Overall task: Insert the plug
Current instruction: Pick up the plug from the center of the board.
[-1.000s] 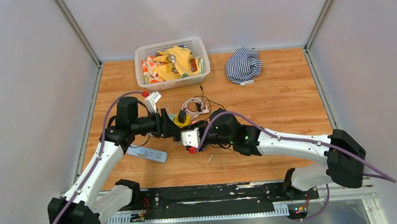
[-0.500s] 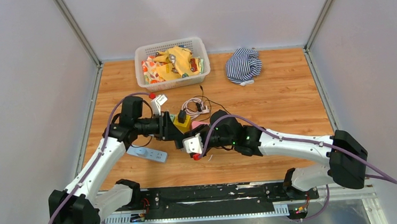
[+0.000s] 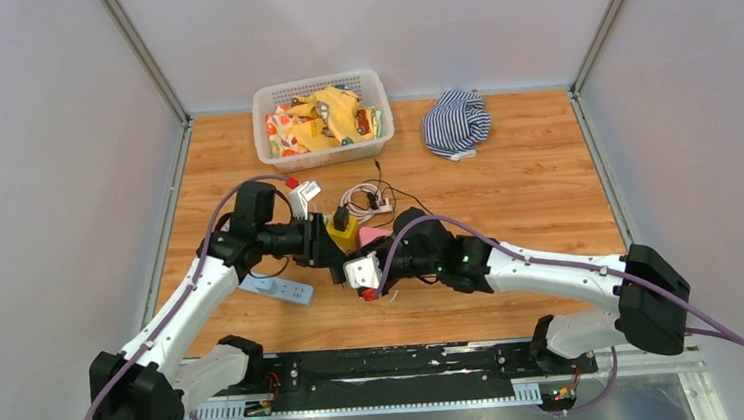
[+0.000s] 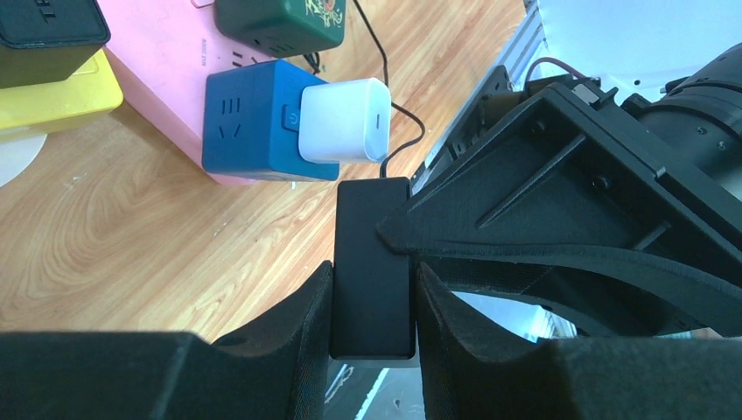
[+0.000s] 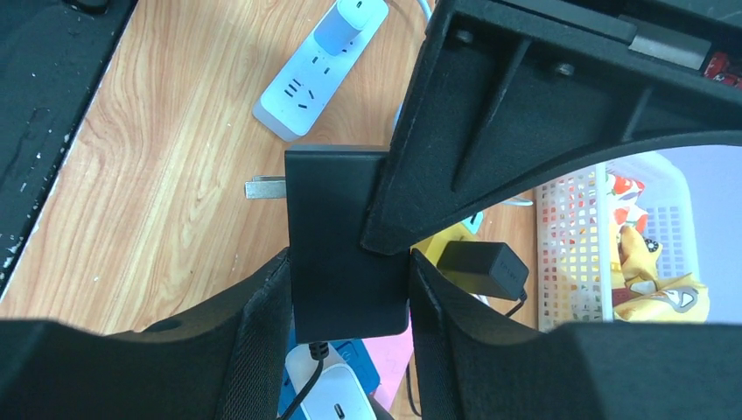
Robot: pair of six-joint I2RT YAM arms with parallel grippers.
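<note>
The plug [image 5: 337, 192], a flat black block, is held between both my claws over the wooden table [image 3: 508, 209], left of its middle and in front of the clutter of sockets. My left claw [image 4: 372, 297] is pinching the plug's lower half, one finger pressed against each long side. My right claw [image 5: 348, 262] grips it the same way from the opposite direction. In each wrist view the other claw's finger lies across the plug's upper right side.

At the back of the table stands a white basket [image 3: 265, 118] full of bright packets, and a striped cloth [image 3: 456, 121] lies bunched to its right. A white power strip [image 5: 302, 87] lies flat on the wood near my left arm, beside the plug and apart from it, with a white charger [image 5: 350, 17] in its far end. Past the plug's tip in my left wrist view sits a pink block [image 4: 166, 61]. A blue socket cube [image 4: 249, 122] rests on it, carrying another white charger [image 4: 343, 118], with a yellow cube [image 4: 52, 87] and a green cube [image 4: 280, 22] nearby. The plug's metal prongs [image 5: 264, 187] stick out sideways, bare, over the wood.
</note>
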